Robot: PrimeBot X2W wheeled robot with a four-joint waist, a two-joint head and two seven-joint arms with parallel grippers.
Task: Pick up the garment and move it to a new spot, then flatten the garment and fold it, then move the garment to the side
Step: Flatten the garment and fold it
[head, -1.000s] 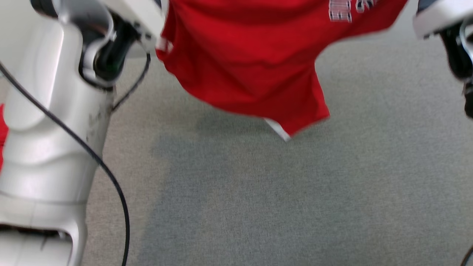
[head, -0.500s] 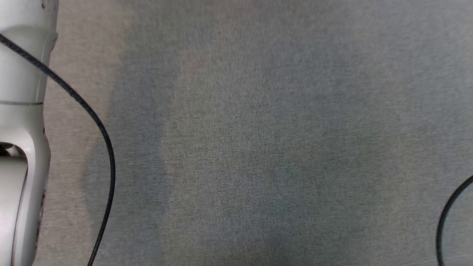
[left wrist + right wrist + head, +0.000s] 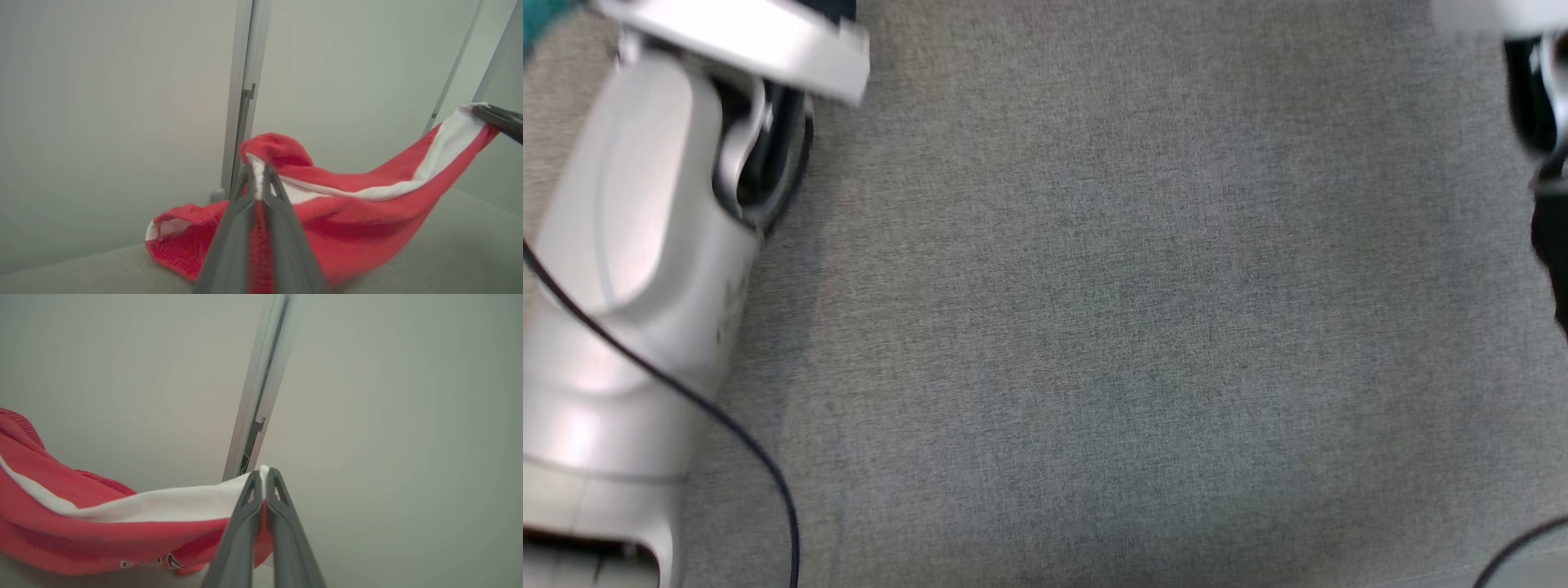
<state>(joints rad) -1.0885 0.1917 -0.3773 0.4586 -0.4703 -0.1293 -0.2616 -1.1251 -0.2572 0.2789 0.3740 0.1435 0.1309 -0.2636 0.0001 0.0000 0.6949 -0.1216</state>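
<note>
Left fingers [image 3: 231,245] clenched on red garment [image 3: 359,212] at its white edge, right fingers [image 3: 237,539] gripping same edge, cloth sagging between

Grey fabric surface [image 3: 1094,327] lying flat, faint shadows falling across centre + left side. Teal patch [image 3: 539,18] showing at its far-left corner, blurred, can't ID. Pale wall panels [image 3: 102,102] standing along far edge. Alu upright [image 3: 251,41] rising btwn panels, notch cut partway up, rounded grey foot [image 3: 217,195] sitting at base by surface edge.
</note>
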